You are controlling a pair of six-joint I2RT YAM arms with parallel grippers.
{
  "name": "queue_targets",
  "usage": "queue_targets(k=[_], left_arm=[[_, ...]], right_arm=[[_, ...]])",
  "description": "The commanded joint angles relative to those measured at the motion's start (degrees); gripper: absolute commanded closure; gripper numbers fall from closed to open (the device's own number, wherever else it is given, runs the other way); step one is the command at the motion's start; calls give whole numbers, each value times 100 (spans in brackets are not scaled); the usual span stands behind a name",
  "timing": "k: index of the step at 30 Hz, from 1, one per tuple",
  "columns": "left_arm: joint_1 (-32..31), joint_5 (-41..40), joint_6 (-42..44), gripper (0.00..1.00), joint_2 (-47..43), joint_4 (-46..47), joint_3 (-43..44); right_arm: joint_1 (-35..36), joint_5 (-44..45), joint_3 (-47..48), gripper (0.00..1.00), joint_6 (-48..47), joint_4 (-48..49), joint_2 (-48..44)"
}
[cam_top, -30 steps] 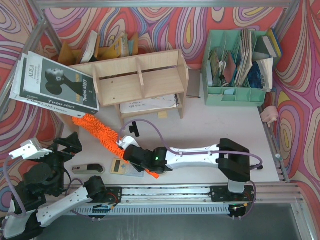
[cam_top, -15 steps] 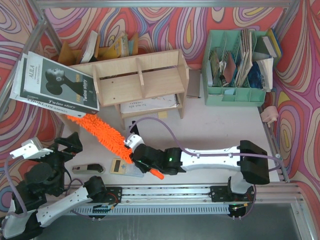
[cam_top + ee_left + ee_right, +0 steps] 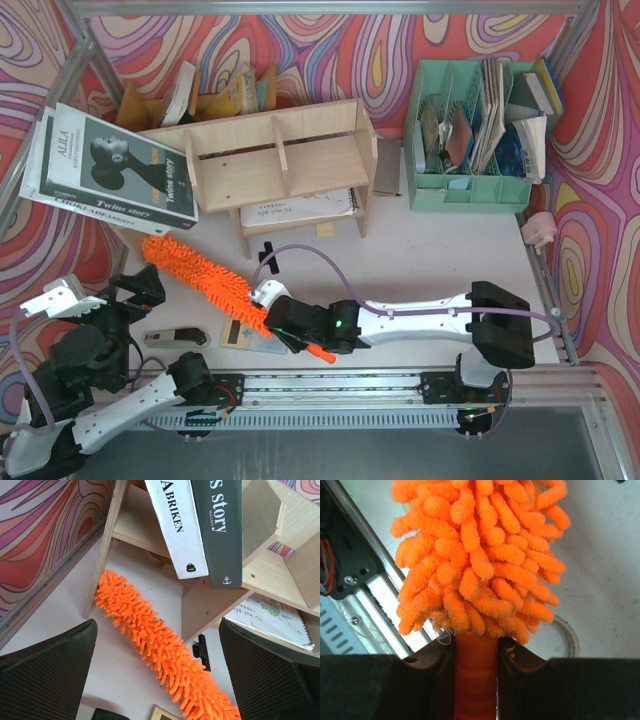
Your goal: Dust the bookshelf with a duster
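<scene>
While I held the duster low in front of the shelf, most of the dusting looked still to be done.
The bookshelf (image 3: 280, 165) stood at the back of the table (image 3: 430, 260), its upper compartments bare and a stack of large books (image 3: 110, 165) overhanging its left end. The duster (image 3: 200, 275) lay slanted over the tabletop in front of it, its fluffy tip touching the left side panel below those books. My right gripper (image 3: 270, 318) was clamped on the handle just behind the head. My left gripper (image 3: 100, 292) hung with its jaws spread wide and nothing in them, near my own base. I judged the pickup finished and the boards of both tiers left to wipe.
</scene>
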Motion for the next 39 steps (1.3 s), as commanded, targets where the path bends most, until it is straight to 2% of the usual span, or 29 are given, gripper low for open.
queue_targets(k=[1, 10, 20, 29, 39], left_arm=[[-18, -114, 78, 2, 49, 4, 1], [-18, -101, 69, 1, 29, -1, 6], [-18, -105, 52, 1, 29, -20, 9], [-18, -123, 69, 2, 42, 2, -3], [-18, -135, 77, 1, 30, 15, -7]], right_arm=[[140, 185, 405, 100, -191, 309, -486], [148, 82, -67, 100, 2, 312, -315], [148, 241, 68, 100, -107, 123, 108], [148, 424, 510, 100, -362, 159, -457], [152, 290, 44, 100, -139, 261, -22]])
